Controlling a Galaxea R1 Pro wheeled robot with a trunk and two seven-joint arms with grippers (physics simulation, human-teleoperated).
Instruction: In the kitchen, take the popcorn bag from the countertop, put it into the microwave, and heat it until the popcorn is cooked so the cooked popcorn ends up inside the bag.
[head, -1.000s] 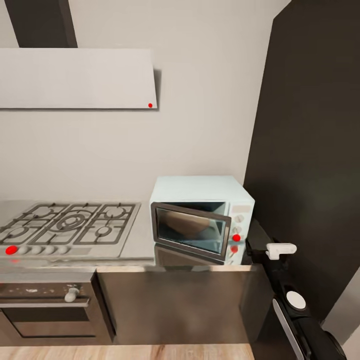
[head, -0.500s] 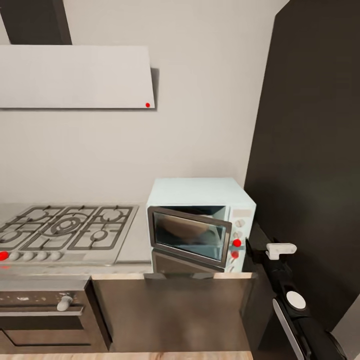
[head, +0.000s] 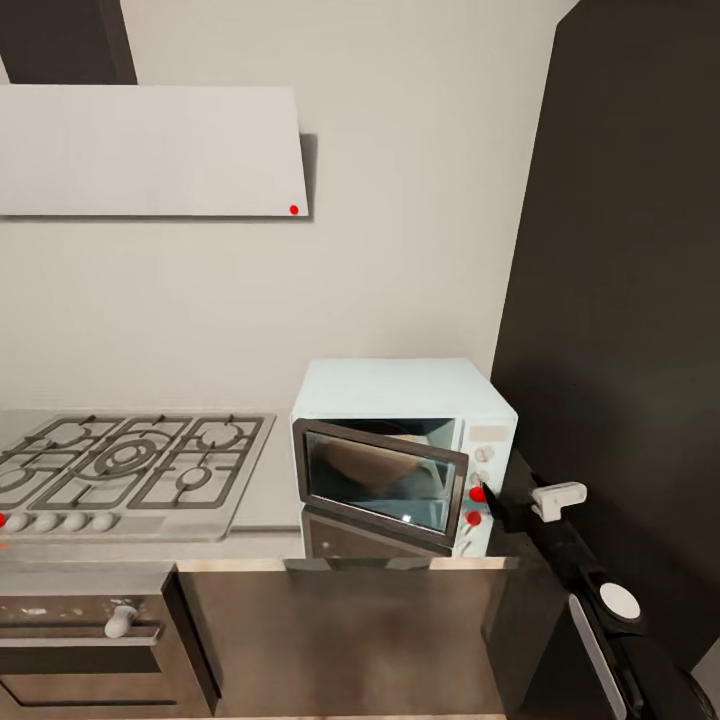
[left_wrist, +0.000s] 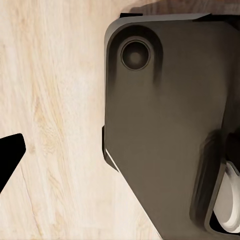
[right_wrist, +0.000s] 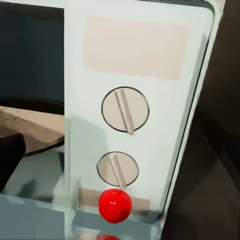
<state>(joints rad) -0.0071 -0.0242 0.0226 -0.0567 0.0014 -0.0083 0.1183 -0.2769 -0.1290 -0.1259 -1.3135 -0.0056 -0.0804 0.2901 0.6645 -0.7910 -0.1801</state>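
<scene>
The mint-blue microwave (head: 400, 395) stands on the steel countertop (head: 262, 515) with its dark glass door (head: 380, 485) ajar. A tan-brown shape, seemingly the popcorn bag (right_wrist: 31, 127), lies inside the cavity on a dark turntable. No popcorn kernels can be made out. My right gripper (head: 492, 503) hovers right at the side panel, close to the red dot (right_wrist: 115, 205) below the two knobs (right_wrist: 125, 110). One dark fingertip (right_wrist: 10, 160) sits far to the side, so its jaws look open. My left gripper (left_wrist: 120, 165) hangs over the wooden floor, one black fingertip (left_wrist: 9, 159) showing, nothing held.
A steel gas hob (head: 130, 465) lies left of the microwave, above an oven (head: 90, 630). A white range hood (head: 150, 150) hangs over it. A tall dark cabinet (head: 620, 300) stands right beside the microwave. The robot's dark base (left_wrist: 165, 125) is under the left wrist.
The head view has shifted, so the hob slides left and the microwave sits slightly lower in the picture. The right gripper stays at the panel and the door stays ajar.
</scene>
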